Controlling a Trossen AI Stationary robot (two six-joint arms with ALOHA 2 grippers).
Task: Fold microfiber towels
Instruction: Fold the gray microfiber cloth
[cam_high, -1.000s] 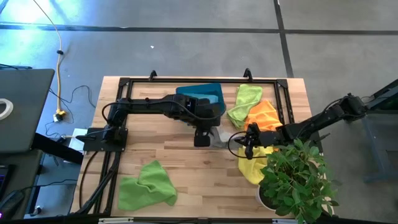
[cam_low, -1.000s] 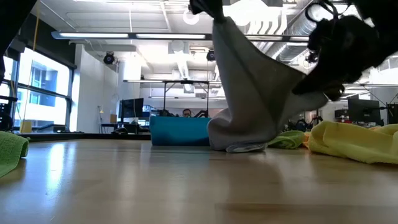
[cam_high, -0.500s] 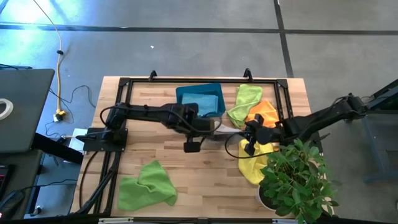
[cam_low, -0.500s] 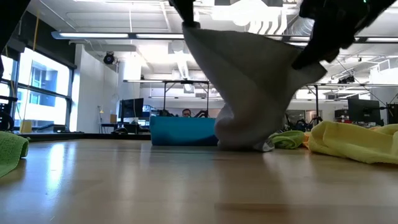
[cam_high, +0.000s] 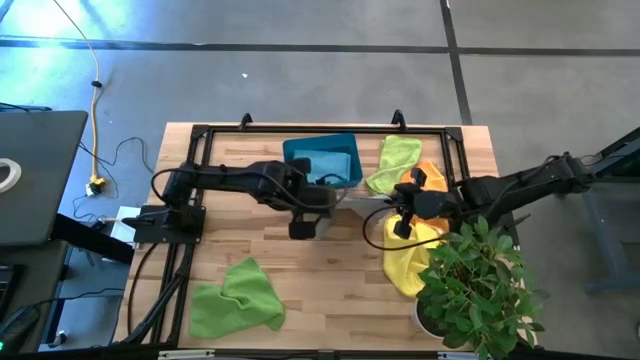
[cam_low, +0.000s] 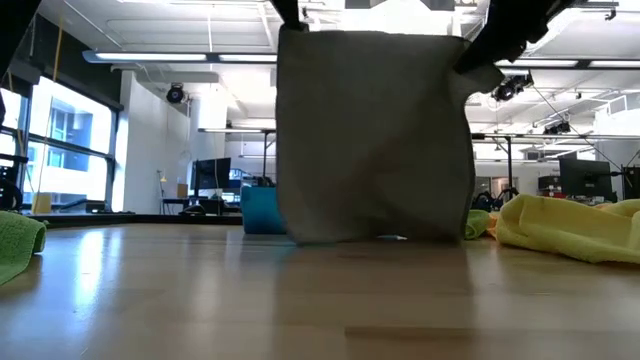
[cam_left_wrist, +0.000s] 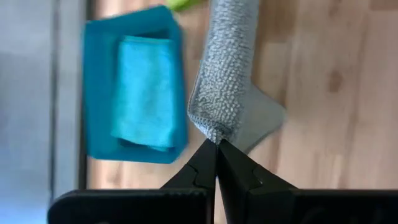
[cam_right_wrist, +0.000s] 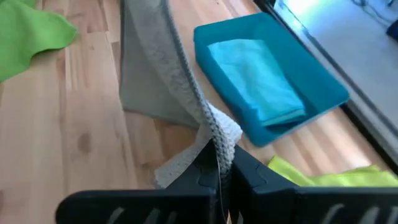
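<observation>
Hanging taut between both arms, the grey towel (cam_low: 375, 135) is stretched flat above the table (cam_high: 330, 290), likely so it can be laid down square for folding. One top corner is clamped by the left gripper (cam_left_wrist: 216, 144), the other by the right gripper (cam_right_wrist: 219, 163). Its bottom edge sits at the wood.

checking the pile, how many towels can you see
6: grey towel held up by both arms, blue in the bin, lime front-left, lime, orange, yellow right. Others may hide underneath.

Grey concrete floor (cam_high: 300, 80); bright windows (cam_low: 60, 140), exposed ceiling ducts (cam_low: 440, 40).
</observation>
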